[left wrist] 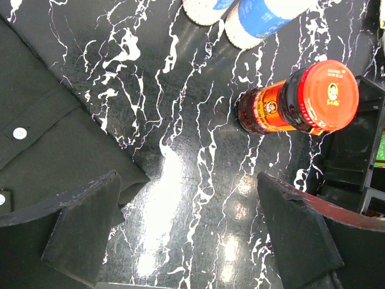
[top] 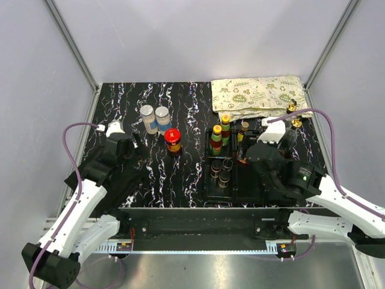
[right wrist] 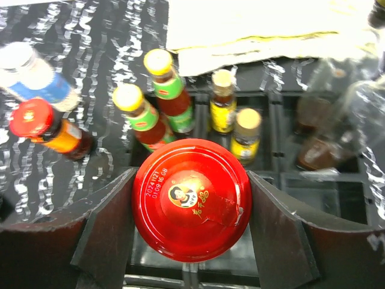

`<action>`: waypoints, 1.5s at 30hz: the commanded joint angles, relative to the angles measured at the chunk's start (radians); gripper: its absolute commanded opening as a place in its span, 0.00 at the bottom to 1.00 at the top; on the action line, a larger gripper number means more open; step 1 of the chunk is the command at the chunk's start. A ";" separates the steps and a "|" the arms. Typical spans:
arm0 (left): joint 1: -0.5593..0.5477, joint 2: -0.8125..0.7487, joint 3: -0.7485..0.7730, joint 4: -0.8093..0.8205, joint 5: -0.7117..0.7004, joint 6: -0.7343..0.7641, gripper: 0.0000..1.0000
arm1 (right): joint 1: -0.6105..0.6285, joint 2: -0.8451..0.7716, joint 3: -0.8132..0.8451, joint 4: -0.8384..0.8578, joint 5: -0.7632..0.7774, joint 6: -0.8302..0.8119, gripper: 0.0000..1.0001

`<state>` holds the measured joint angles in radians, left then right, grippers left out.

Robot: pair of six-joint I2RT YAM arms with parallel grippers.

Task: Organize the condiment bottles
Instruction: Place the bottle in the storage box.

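Note:
My right gripper (right wrist: 191,208) is shut on a red-lidded jar (right wrist: 191,198), one finger pressed to each side of the lid, above the black compartment tray (right wrist: 313,186). Two slim yellow-capped sauces (right wrist: 150,114) and two small yellow-labelled bottles (right wrist: 224,102) stand in the tray's far cells. Another red-lidded jar (top: 172,139) stands on the table left of the tray (top: 236,188). Behind it are two grey-lidded shakers (top: 154,118). My left gripper (left wrist: 186,235) is open over bare table, with that jar (left wrist: 301,102) ahead to its right.
A black cloth (top: 120,177) lies under the left arm. At the back right is a patterned cloth (top: 255,96), with two gold-spouted glass bottles (top: 293,115) at its near edge. Grey walls close in the table on three sides.

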<state>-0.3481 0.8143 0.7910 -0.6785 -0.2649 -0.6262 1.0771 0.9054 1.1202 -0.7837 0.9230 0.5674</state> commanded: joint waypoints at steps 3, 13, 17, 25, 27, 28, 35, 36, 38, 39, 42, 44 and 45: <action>0.004 0.013 0.002 0.048 0.009 0.016 0.99 | -0.031 0.027 0.018 -0.026 0.060 0.120 0.00; 0.004 0.025 0.001 0.048 0.010 0.016 0.99 | -0.127 0.047 -0.063 -0.031 0.019 0.149 0.00; 0.004 0.029 0.002 0.050 0.013 0.014 0.99 | -0.161 0.056 -0.106 -0.019 -0.007 0.166 0.00; 0.004 0.029 0.002 0.051 0.016 0.016 0.99 | -0.201 0.093 -0.195 0.056 -0.072 0.166 0.00; 0.004 0.025 0.002 0.053 0.016 0.019 0.99 | -0.207 0.090 -0.233 0.113 -0.087 0.143 0.00; 0.004 0.023 0.001 0.053 0.016 0.019 0.99 | -0.212 0.084 -0.258 0.156 -0.090 0.122 0.00; 0.004 0.020 -0.003 0.056 0.024 0.022 0.99 | -0.250 0.072 -0.359 0.322 -0.116 0.045 0.00; 0.004 0.019 -0.003 0.059 0.027 0.023 0.99 | -0.252 0.078 -0.365 0.336 -0.118 0.043 0.00; 0.004 0.017 -0.004 0.060 0.033 0.028 0.99 | -0.259 0.087 -0.382 0.363 -0.121 0.035 0.00; 0.004 0.013 -0.004 0.066 0.039 0.029 0.99 | -0.264 0.096 -0.387 0.371 -0.122 0.034 0.01; 0.004 -0.003 -0.013 0.080 0.053 0.037 0.99 | -0.269 0.119 -0.399 0.389 -0.119 0.037 0.19; 0.004 -0.009 -0.019 0.085 0.055 0.040 0.99 | -0.270 0.124 -0.402 0.394 -0.121 0.045 0.38; 0.004 -0.012 -0.018 0.086 0.058 0.042 0.99 | -0.269 0.124 -0.405 0.393 -0.122 0.045 0.54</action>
<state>-0.3481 0.8307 0.7818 -0.6544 -0.2348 -0.6060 0.8154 1.0271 0.7074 -0.5037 0.7658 0.6136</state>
